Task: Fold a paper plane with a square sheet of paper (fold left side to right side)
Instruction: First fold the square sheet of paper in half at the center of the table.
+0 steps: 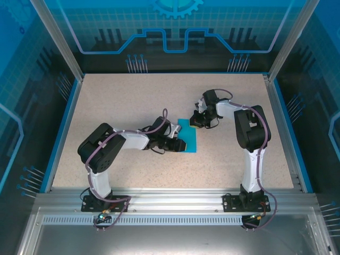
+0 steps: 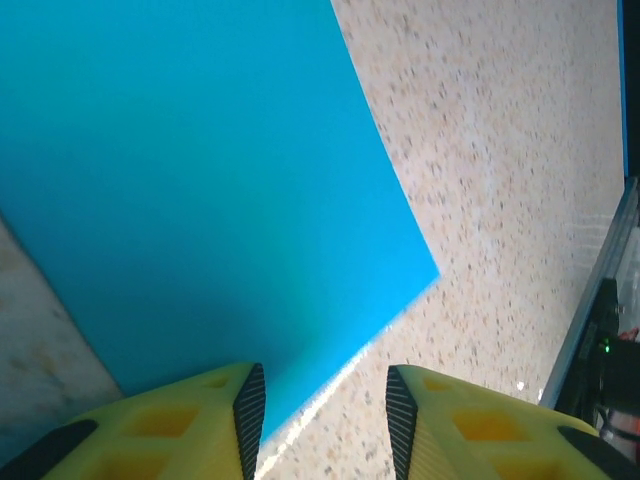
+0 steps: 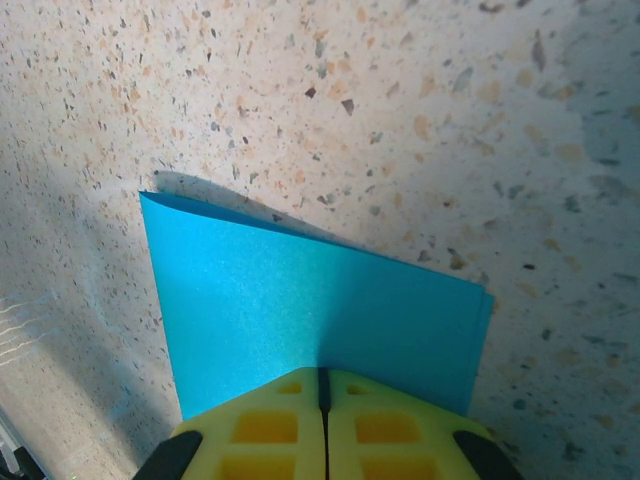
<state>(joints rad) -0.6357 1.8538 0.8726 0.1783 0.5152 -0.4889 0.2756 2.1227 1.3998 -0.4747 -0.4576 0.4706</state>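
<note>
one nudge and we are risking skewing the square sheet of paper: left gripper jaws apart mid-frame, right gripper closed at its upper edge.

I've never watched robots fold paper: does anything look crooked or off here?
Only slightly. The two layers of the folded blue sheet do not quite line up: a second edge peeks out along one side in the right wrist view. No tears or crumples show.

- The square sheet of paper is looking thin, smooth and matt.
- The table is showing a speckled, faintly glossy top.
- The left gripper is showing matt yellow plastic fingers.
</note>
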